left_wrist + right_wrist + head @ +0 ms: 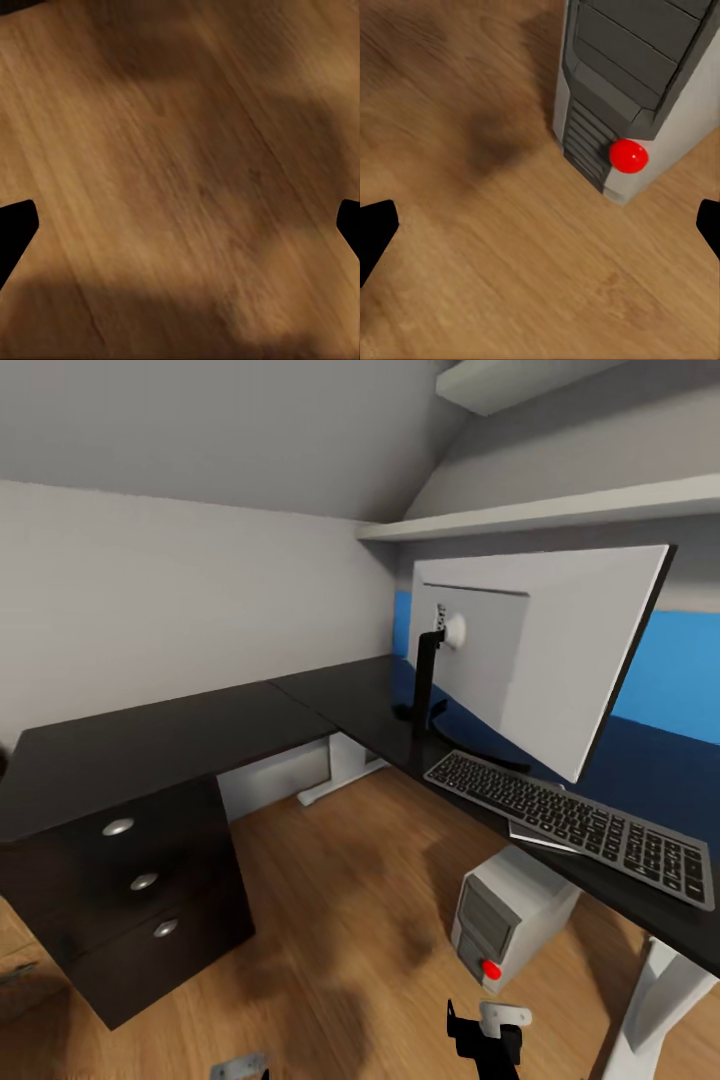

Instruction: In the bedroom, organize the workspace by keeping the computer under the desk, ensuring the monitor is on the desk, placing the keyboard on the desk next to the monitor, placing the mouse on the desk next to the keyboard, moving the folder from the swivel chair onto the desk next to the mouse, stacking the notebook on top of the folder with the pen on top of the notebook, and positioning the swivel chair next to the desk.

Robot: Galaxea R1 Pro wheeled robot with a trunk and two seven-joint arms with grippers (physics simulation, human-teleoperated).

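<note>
Head view: desk holds monitor and keyboard; computer sits beneath, so the mouse and folder likely come next.
Left wrist view: left gripper spread, empty, over wood floor. Right wrist view: right gripper spread, empty, hanging low near the computer.

Desk: one, L-shaped, black top.
Drawers: three, each with one silver knob.
Monitor: one.
Keyboard: one.
Computer: one, bearing one red light.
Wall shelves: two.
White desk legs: two visible.
</note>
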